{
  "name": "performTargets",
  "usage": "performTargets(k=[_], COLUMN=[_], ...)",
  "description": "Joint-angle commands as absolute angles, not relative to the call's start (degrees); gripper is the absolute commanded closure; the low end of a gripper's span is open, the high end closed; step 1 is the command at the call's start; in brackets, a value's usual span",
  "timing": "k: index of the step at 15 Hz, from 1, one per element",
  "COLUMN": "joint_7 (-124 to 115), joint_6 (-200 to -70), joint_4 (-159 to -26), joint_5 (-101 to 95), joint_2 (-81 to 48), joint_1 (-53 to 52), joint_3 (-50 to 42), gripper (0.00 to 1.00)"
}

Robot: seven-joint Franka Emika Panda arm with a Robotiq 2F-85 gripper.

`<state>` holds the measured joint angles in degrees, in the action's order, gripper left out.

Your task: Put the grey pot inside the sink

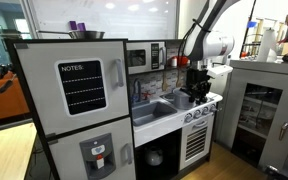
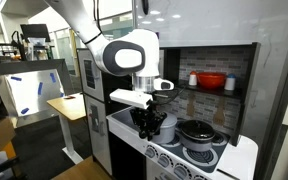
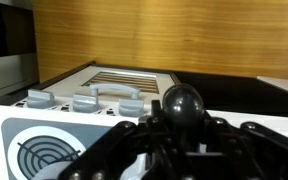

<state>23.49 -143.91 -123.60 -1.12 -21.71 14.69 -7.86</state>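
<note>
My gripper [image 2: 152, 128] hangs low over the toy kitchen's counter, at the stove's edge nearest the sink [image 1: 160, 106]; it also shows in an exterior view [image 1: 192, 92]. In the wrist view its black fingers [image 3: 182, 135] sit tight on both sides of a round black knob [image 3: 182, 104]. The knob seems to top the light grey pot [image 2: 162, 127] that sits under the gripper. How high the pot is I cannot tell. In an exterior view the gripper hides part of the sink.
A second, dark lidded pot [image 2: 196, 134] sits on the stove burner just beside the gripper. A red bowl [image 2: 211, 81] stands on the shelf behind. The toy fridge [image 1: 79, 110] stands beyond the sink. Grey stove knobs [image 3: 84, 101] show ahead in the wrist view.
</note>
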Motion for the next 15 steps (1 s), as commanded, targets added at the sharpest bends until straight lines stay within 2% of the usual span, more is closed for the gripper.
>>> performTargets(k=[1,15], joint_7=[25.5,23.9], joint_6=[-145.2,-145.6], joint_4=[-123.7,-124.8], joint_5=[0.2,-5.4], joint_2=[-21.9,-20.2], joint_1=[16.4,12.2], joint_3=[-6.3,-4.6], gripper=[0.91,0.91])
